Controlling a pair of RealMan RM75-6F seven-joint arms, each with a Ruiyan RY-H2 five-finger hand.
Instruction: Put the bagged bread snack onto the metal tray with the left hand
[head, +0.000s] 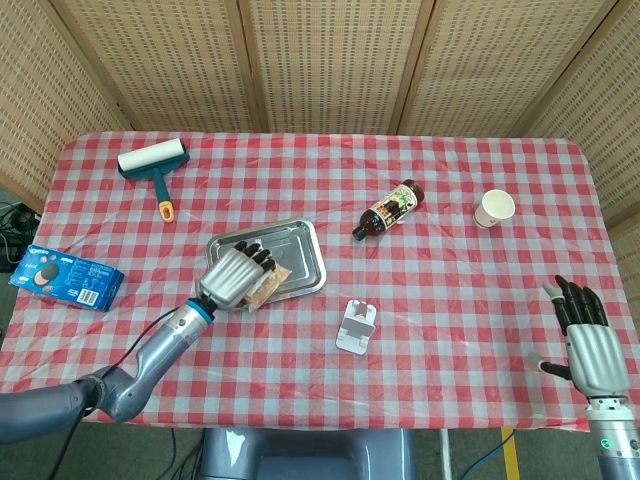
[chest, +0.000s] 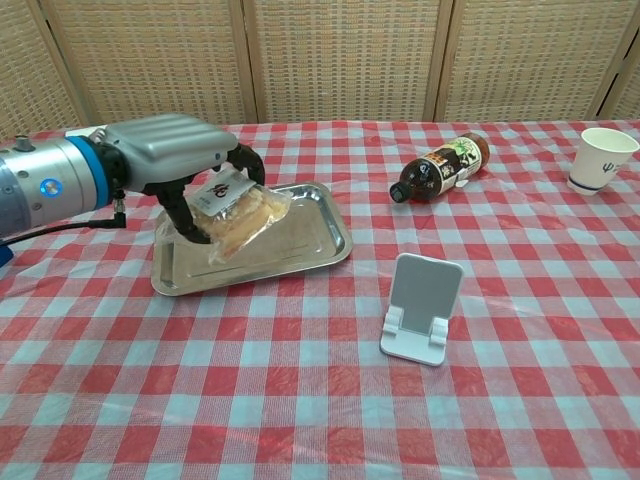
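My left hand (head: 234, 278) (chest: 180, 150) grips the bagged bread snack (chest: 240, 215) (head: 266, 285), a clear bag of golden bread with a white label. The bag hangs just above the metal tray (chest: 315, 245) (head: 300, 250), over its left half. Whether the bag's low end touches the tray floor I cannot tell. My right hand (head: 588, 335) shows only in the head view, at the table's near right corner, its fingers spread and nothing in it.
A white phone stand (chest: 423, 307) stands right of the tray. A dark bottle (chest: 440, 165) lies behind it, a paper cup (chest: 603, 158) at far right. A lint roller (head: 155, 168) lies at the back left and a blue cookie box (head: 66, 278) at the left edge.
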